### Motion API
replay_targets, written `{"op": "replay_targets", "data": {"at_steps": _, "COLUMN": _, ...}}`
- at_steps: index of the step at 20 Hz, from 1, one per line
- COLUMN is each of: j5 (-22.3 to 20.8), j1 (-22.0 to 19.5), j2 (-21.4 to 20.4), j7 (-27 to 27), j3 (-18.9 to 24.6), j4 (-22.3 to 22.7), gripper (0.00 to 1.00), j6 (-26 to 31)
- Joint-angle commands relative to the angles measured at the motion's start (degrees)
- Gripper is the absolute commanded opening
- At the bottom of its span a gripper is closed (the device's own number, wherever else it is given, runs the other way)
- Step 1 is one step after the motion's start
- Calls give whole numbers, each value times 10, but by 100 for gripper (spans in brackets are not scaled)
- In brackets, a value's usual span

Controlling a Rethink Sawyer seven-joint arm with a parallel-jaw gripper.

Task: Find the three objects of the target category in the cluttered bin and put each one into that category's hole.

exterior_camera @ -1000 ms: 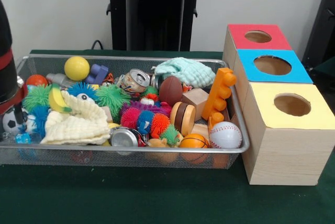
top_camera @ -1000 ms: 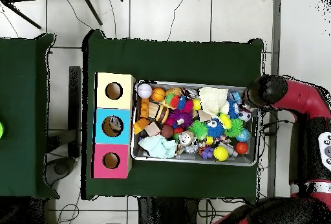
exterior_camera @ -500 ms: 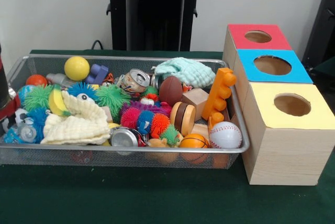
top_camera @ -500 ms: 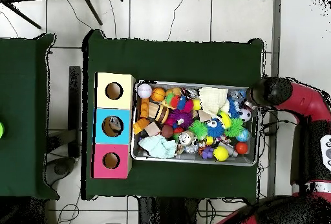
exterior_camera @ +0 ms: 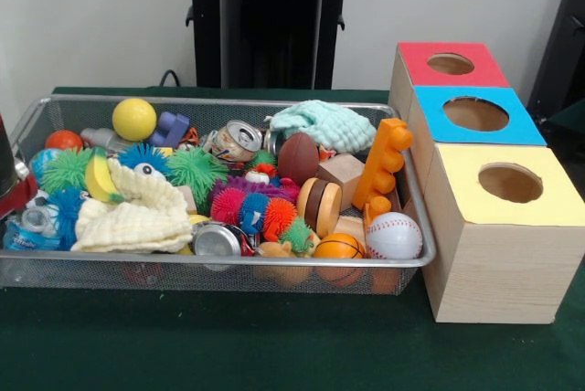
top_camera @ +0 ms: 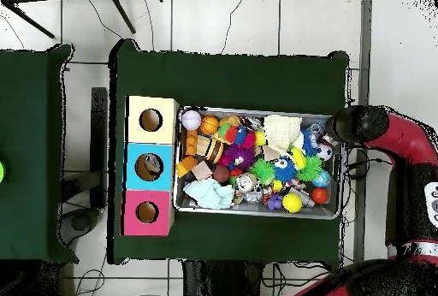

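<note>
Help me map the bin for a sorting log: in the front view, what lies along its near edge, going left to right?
Blue spiky ball → cream cloth → crushed can → small basketball → baseball, then the yellow-topped box outside the bin.

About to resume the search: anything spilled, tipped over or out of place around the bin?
Nothing stands out. The toys are jumbled but all inside the mesh bin, with nothing on the green cloth, and the three boxes sit in a straight row beside it.
</note>
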Motion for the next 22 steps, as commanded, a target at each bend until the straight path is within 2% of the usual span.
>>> {"op": "replay_targets", "data": {"at_steps": 1, "j5": -2, "j1": -6, "j2": 42, "j7": -146, "j3": 53, "j4": 40, "gripper": 0, "j6": -32}}
{"op": "replay_targets", "data": {"at_steps": 4, "j5": 7, "j1": -7, "j2": 43, "j7": -131, "j3": 55, "j4": 38, "gripper": 0, "j6": -27}}
{"op": "replay_targets", "data": {"at_steps": 6, "j5": 3, "j1": -9, "j2": 38, "j7": -156, "j3": 58, "j4": 47, "gripper": 0, "j6": -25}}
{"op": "replay_targets", "data": {"at_steps": 14, "j5": 4, "j1": -12, "j2": 25, "j7": -146, "j3": 59, "j4": 61, "gripper": 0, "j6": -32}}
{"op": "replay_targets", "data": {"at_steps": 22, "j5": 33, "j1": -18, "j2": -25, "j7": -121, "j3": 63, "j4": 117, "gripper": 0, "j6": 10}}
